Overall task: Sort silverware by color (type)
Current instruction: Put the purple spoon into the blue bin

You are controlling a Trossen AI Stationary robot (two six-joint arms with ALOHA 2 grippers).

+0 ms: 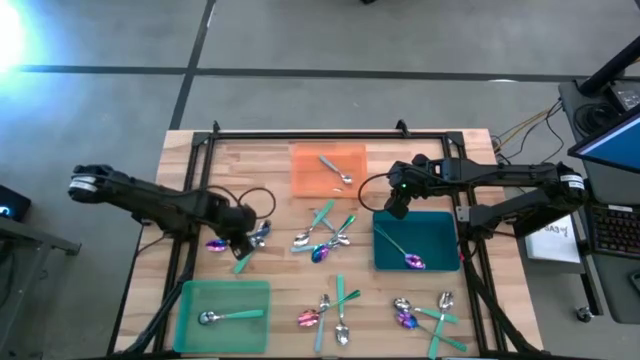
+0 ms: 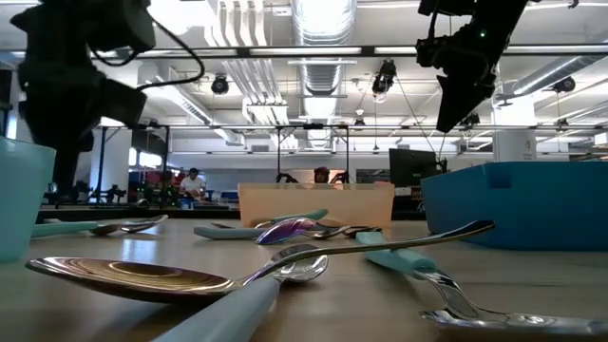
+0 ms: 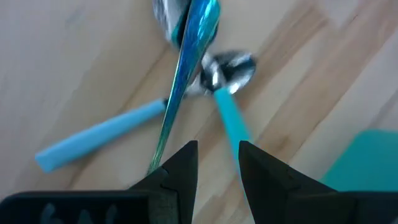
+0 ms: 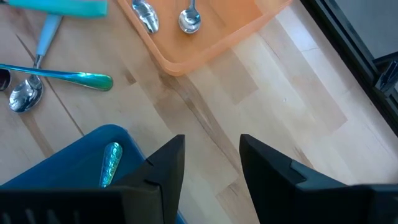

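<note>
Silverware lies scattered on the wooden table: a small heap (image 1: 250,238) under my left gripper, a middle heap (image 1: 325,240), and groups by the near edge (image 1: 330,315) (image 1: 425,312). My left gripper (image 3: 217,158) is open, just above an iridescent spoon's handle (image 3: 183,68) and a teal-handled spoon (image 3: 229,112). My right gripper (image 4: 211,152) is open and raised (image 2: 465,90) above bare wood between the orange tray (image 4: 211,43) and the blue-teal tray (image 4: 74,162). An iridescent spoon (image 1: 405,255) lies in the blue-teal tray.
The orange tray (image 1: 328,170) at the far side holds a silver spoon (image 1: 335,170). The green tray (image 1: 222,315) at the near left holds one spoon. A black frame rail (image 1: 330,135) borders the far edge. A light blue handle (image 3: 93,140) lies beside the left gripper.
</note>
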